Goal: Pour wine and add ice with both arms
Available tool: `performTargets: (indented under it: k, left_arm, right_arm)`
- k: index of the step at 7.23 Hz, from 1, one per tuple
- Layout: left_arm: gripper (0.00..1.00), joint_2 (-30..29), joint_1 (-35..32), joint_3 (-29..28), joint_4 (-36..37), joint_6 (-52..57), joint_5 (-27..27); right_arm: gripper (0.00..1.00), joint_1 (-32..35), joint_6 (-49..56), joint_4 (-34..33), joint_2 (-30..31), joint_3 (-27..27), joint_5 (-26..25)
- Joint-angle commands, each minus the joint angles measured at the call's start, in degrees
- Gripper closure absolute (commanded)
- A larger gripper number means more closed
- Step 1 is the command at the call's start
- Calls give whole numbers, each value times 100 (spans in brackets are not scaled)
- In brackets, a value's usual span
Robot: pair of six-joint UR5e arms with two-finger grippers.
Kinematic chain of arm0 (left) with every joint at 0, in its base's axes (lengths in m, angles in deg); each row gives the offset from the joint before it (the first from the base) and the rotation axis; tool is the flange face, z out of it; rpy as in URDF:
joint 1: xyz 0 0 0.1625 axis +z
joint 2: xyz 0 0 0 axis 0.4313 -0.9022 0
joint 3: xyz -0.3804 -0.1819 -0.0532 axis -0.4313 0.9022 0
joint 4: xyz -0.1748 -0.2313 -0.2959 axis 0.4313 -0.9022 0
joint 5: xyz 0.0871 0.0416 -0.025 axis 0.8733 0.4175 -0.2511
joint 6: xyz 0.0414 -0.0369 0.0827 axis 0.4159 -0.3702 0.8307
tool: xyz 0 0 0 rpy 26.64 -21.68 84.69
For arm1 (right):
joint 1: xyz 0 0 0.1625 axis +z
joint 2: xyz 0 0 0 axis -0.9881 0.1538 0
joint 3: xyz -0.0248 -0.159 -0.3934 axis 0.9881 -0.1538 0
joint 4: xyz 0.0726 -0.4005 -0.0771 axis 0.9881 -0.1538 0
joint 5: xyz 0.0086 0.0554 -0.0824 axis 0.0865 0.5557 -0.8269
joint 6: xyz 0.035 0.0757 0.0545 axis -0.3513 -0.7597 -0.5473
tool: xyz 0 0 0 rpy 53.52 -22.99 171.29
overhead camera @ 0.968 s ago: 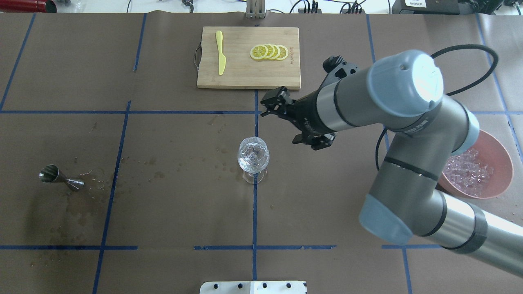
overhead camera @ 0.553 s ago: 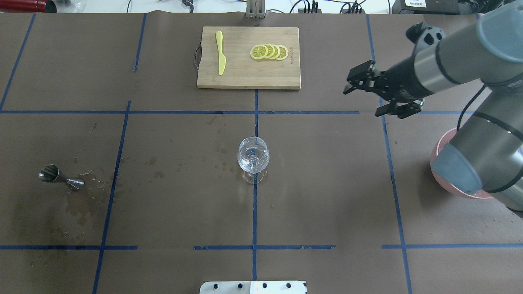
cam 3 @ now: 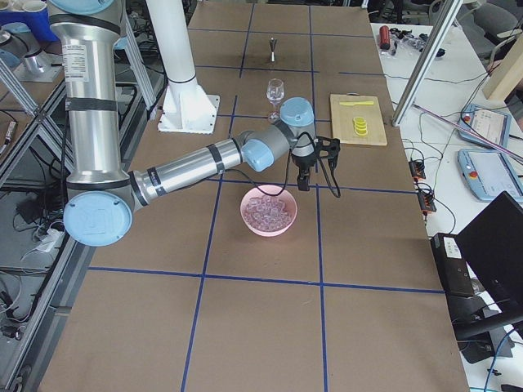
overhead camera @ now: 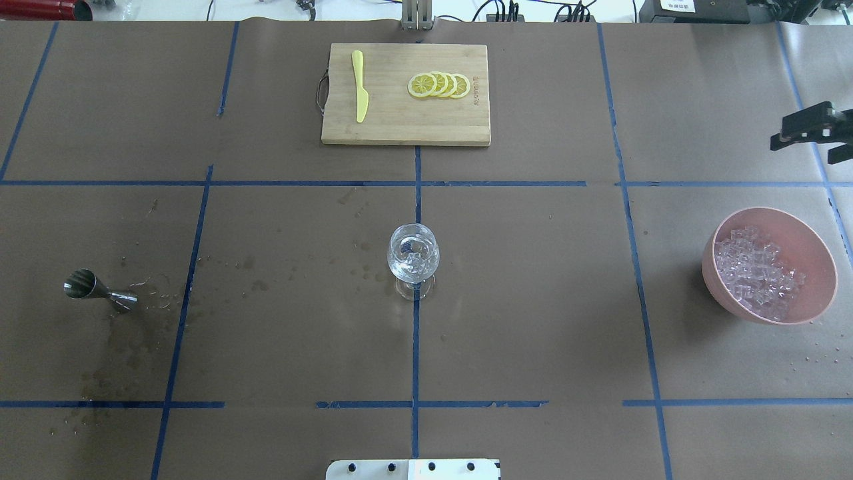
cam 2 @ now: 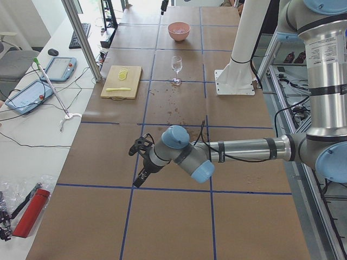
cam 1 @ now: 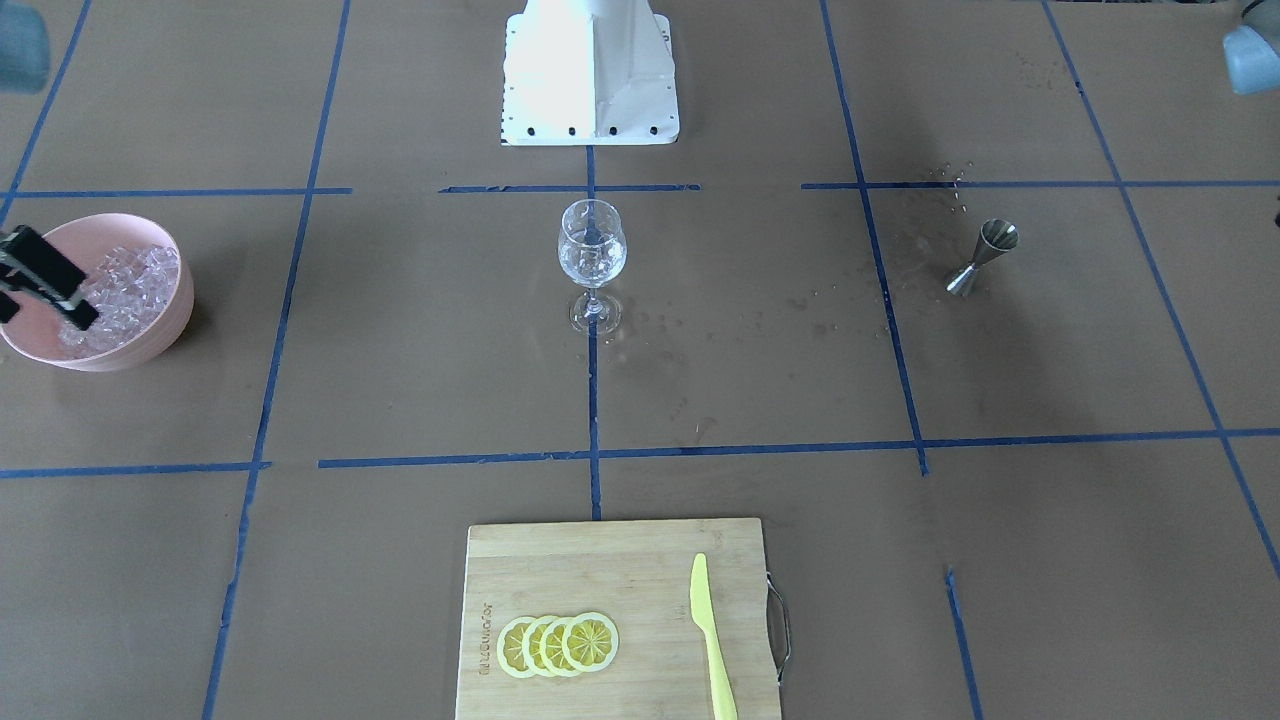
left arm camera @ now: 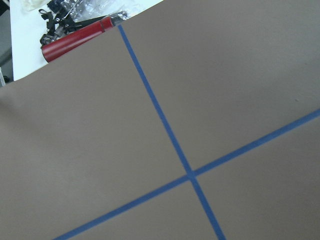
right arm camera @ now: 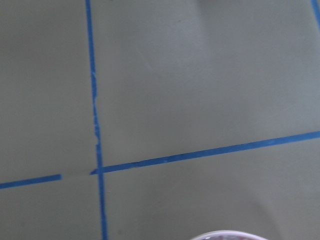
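Note:
A clear stemmed wine glass [overhead camera: 413, 257] [cam 1: 592, 250] stands at the table's middle with ice cubes inside; the wine I cannot make out. More ice [overhead camera: 756, 277] [cam 1: 125, 285] fills a pink bowl [overhead camera: 810, 233] [cam 1: 150, 340] on the robot's right. My right gripper [overhead camera: 808, 148] [cam 1: 48, 315] [cam 3: 304, 178] is open and empty at the bowl's far side, mostly past the overhead view's edge. The left gripper [cam 2: 140, 180] hangs over bare paper far to the left; it is open.
A steel jigger [overhead camera: 100, 291] stands on stained paper on the robot's left. At the far side lies a wooden cutting board [overhead camera: 400, 127] with lemon slices [overhead camera: 438, 85] and a yellow knife [overhead camera: 360, 87]. The white base block [cam 1: 590, 70] is at the near edge.
The right arm has swung away from beside the glass, to the right, and has nearly left the overhead view. The pink bowl is uncovered now. The gripper stayed open.

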Motion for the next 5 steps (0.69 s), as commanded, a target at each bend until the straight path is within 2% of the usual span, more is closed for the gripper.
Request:
performTargets:
  k: [1,2,3,4,5]
  left_arm:
    - [0,-536,-416,527,2267,346,-924]
    - [0,-711,-452,853,3442,346,-1155]
    - [0,-808,-539,961,4159,363,-1166]
    - [0,-722,-583,1014,4314,877,-1175]
    - [0,-486,-566,1014,4298,1674,-1148]
  right_arm:
    - [0,707,1956,-12,307,-675,220]
    - [0,1005,2616,-117,325,-895,527]
    - [0,1295,3179,-631,308,-845,669]
    - [0,1437,3742,-1254,255,-706,819]
    - [0,1439,3834,-1747,142,-443,811]
